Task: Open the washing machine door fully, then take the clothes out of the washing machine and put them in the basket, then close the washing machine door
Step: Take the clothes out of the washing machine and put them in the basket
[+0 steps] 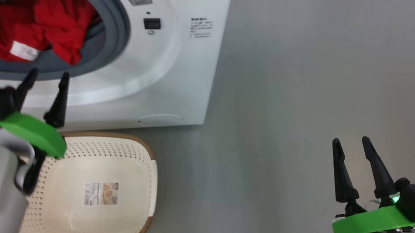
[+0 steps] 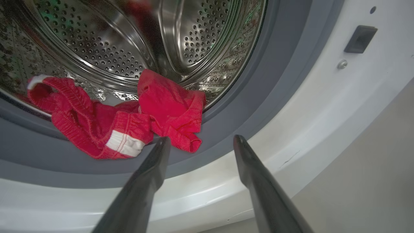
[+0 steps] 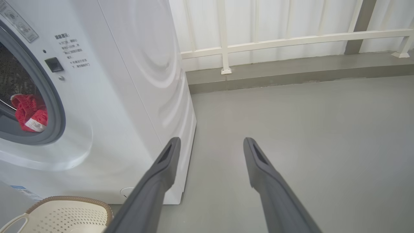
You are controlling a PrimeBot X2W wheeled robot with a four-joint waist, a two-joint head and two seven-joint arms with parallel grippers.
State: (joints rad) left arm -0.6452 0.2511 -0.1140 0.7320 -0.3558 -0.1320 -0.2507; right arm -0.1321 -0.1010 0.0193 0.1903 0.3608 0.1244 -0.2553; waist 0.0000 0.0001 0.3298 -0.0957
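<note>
Grey floor (image 1: 290, 102) all round, nothing fancy, with the washing machine (image 1: 181, 71) standing on it over at the left. Starting from that side: the left pincer (image 1: 50, 75) is spread as wide as it goes with nothing in it. Its tips are aimed at the lower lip of the drum mouth, just short of the clothes (image 1: 47, 26). Those red bits lie slumped over the grey seal (image 1: 118, 26), partly spilling out of the drum, so they look like an easy pinch from the front. The basket (image 1: 83, 157) sits on the floor just beside the machine's front, below the opening, I'd guess so the drop is short. Way over on the right, the right pincer (image 1: 350, 141) is wide open and empty too. It's well apart from everything, probably parked out of the way until it's door time.
</note>
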